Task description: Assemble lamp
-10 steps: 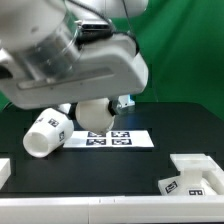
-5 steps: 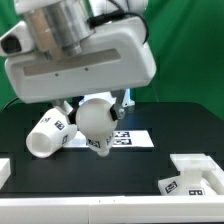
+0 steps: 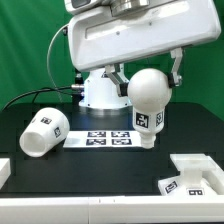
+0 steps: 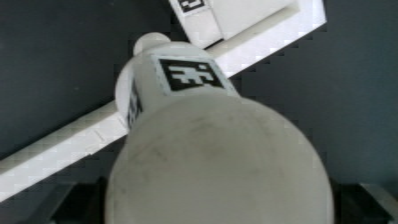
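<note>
My gripper [image 3: 150, 80] is shut on the white lamp bulb [image 3: 150, 98] and holds it above the table, round end up and neck down, tag facing out. The neck tip hangs just over the exterior view's right end of the marker board [image 3: 108, 138]. In the wrist view the bulb [image 4: 205, 140] fills most of the picture between the dark fingers [image 4: 68, 203]. The lamp shade [image 3: 42, 133] lies on its side at the exterior view's left. The flat lamp base [image 3: 197, 172] sits at the front right.
The robot's white pedestal [image 3: 100, 92] stands behind the marker board. A green backdrop closes the far side. A white block [image 3: 3, 170] shows at the front left edge. In the wrist view a white strip [image 4: 267, 45] runs diagonally beneath the bulb.
The gripper has risen and swung toward the exterior view's right with the bulb in it. The bulb now hangs higher, neck down. The shade has shifted slightly left and the base has not moved.
</note>
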Robot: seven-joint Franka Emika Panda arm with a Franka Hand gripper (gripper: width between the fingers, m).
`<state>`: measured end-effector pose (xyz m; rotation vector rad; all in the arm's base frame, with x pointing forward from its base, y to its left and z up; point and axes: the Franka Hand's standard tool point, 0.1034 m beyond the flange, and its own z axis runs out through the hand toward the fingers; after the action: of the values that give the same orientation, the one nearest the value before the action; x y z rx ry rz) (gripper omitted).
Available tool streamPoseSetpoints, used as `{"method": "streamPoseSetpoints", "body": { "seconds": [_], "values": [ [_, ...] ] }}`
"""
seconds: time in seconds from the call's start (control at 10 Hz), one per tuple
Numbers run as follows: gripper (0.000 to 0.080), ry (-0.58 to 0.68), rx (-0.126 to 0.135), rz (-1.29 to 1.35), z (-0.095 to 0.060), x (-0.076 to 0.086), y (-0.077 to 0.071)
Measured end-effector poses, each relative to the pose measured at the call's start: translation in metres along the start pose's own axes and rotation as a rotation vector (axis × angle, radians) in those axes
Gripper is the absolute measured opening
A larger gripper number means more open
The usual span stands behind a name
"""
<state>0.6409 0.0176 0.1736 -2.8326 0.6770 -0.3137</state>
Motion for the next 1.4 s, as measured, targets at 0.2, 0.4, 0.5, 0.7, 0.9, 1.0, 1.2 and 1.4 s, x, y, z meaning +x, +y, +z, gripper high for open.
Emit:
{"method": "streamPoseSetpoints", "body": {
  "seconds": [0.2,0.4,0.5,0.7,0.9,1.0,1.2,1.4],
  "values": [
    [0.0571,0.132,0.013,-0.015,0.003,0.002,-0.006],
    [0.0571,0.161,0.045,0.035,-0.011,-0.009,-0.031],
    [0.0571,0.179,0.057,0.018,-0.015,-0.024,-0.041],
    [0.0571,0.171,0.055,0.021,-0.013,-0.028,-0.041],
    [0.0571,0.170,0.054,0.021,-0.012,-0.028,-0.041],
    [0.0571,0.171,0.054,0.021,-0.011,-0.029,-0.041],
    [0.0571,0.258,0.084,0.057,0.003,-0.054,-0.060],
    [0.0573,0.252,0.090,0.063,0.006,-0.063,-0.068]
  ]
}}
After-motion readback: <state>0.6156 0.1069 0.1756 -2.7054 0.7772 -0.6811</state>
